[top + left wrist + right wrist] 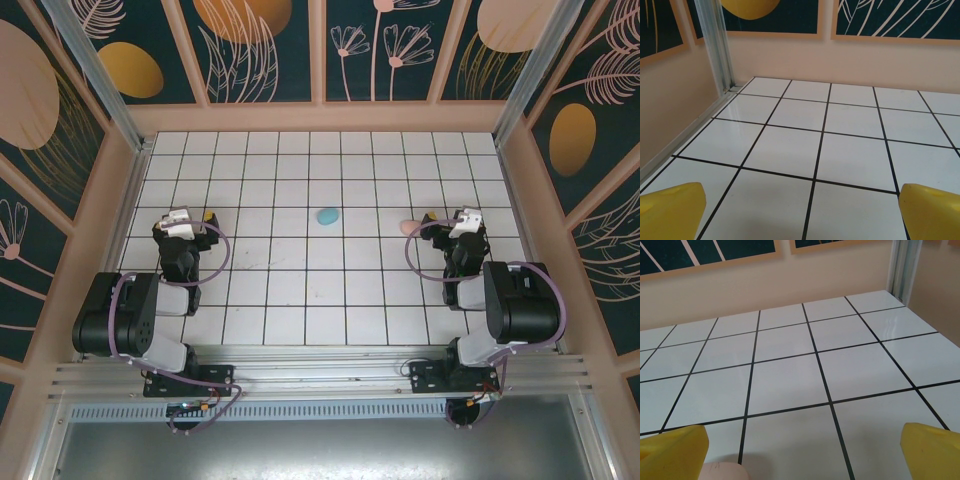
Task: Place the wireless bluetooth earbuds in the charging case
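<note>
My left gripper [190,217] sits over the left side of the white tiled table [300,300]. Its yellow fingers [670,210] are spread wide over bare tile. Near the middle of the table lies a little teal case [327,215], smooth and shaped like an egg. Further right lies a pale pink case [410,227], just beside my right gripper [452,222]. That gripper is spread wide too. In its wrist view the pink case peeks in by one finger, not pinched. The tiny buds are too small for me to pick out.
</note>
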